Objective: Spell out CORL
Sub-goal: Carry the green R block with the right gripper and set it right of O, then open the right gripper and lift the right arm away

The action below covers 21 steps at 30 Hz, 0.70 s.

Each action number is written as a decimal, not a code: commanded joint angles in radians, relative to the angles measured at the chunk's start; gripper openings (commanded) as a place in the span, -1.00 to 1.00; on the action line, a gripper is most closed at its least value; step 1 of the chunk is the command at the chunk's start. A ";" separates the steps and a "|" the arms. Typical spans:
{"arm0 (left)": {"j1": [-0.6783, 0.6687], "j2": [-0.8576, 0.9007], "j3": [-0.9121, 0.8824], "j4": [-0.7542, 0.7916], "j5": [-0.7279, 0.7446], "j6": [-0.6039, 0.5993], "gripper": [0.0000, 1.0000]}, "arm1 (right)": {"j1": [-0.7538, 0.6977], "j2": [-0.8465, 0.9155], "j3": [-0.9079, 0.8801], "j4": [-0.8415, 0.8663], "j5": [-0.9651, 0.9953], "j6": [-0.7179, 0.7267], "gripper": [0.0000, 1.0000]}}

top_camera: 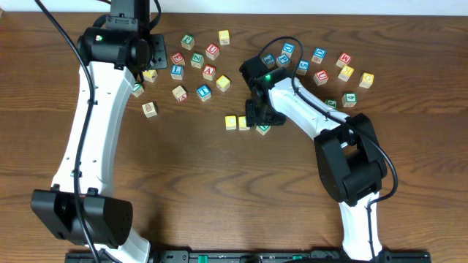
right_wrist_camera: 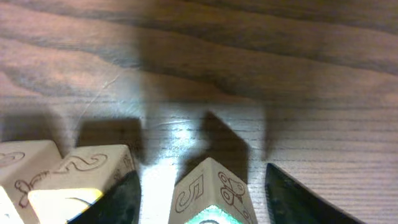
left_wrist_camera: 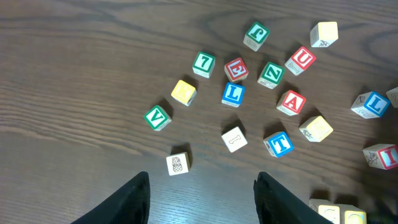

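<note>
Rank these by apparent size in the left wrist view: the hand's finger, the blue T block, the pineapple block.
1. left hand's finger: largest, but it sits closest to the camera.
2. blue T block
3. pineapple block

The two blocks look nearly alike. The T's slight edge may be mere nearness.

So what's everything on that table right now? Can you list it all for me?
table: one, dark brown wood, under everything
left loose blocks: about a dozen, with red, blue, green and yellow faces, scattered at the far side below the left gripper
right loose blocks: about a dozen, mostly blue, red and yellow, scattered far right of centre
yellow-topped blocks: two, side by side mid-table
green-lettered block: one, pale with green, just right of those two
left arm, right arm: two, white with black joints
left gripper: one, black, open, holding nothing
right gripper: one, black, open, astride the green-lettered block with gaps on both sides
</note>
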 commanded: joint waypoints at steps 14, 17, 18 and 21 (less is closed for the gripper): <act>0.002 0.001 -0.008 0.085 0.088 0.010 0.04 | -0.101 -0.137 0.174 -0.116 -0.011 -0.043 0.40; 0.002 0.032 -0.007 0.146 0.112 0.029 0.04 | -0.139 -0.184 0.179 -0.121 -0.010 -0.043 0.43; 0.002 0.050 -0.007 0.165 0.112 0.039 0.05 | -0.150 -0.196 0.179 -0.123 -0.011 -0.048 0.44; 0.002 0.126 -0.007 0.230 0.126 0.080 0.05 | -0.174 -0.220 0.179 -0.136 -0.011 -0.058 0.44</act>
